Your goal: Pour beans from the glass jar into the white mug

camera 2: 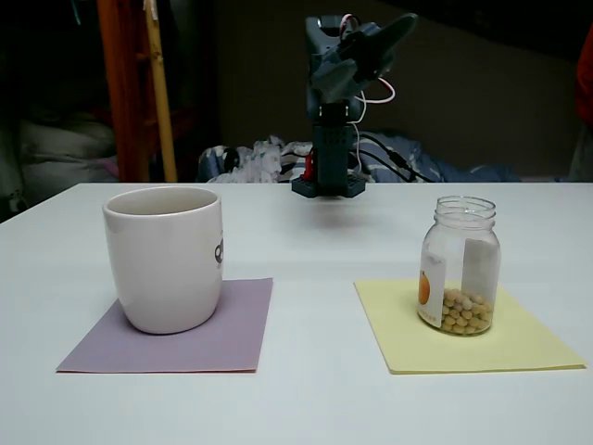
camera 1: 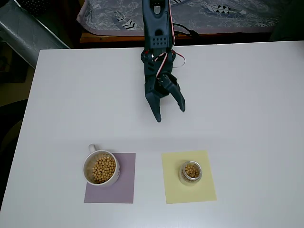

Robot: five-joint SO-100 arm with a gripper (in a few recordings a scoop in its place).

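Note:
The white mug [camera 1: 100,168] [camera 2: 165,257] stands on a purple mat [camera 1: 110,178] [camera 2: 176,324] at the lower left, and the overhead view shows tan beans [camera 1: 103,168] piled inside it. The glass jar [camera 1: 190,172] [camera 2: 460,265] stands upright on a yellow mat [camera 1: 188,176] [camera 2: 463,326] to the right, with a shallow layer of beans [camera 2: 461,311] at its bottom. My dark gripper [camera 1: 170,112] [camera 2: 400,26] hangs open and empty above the table's middle, well behind both containers.
The arm's base [camera 2: 328,185] sits at the far table edge. A patterned cloth [camera 1: 180,14] lies beyond it. A wooden post [camera 2: 130,88] stands behind the table at the left. Bare white tabletop [camera 1: 237,95] surrounds the two mats.

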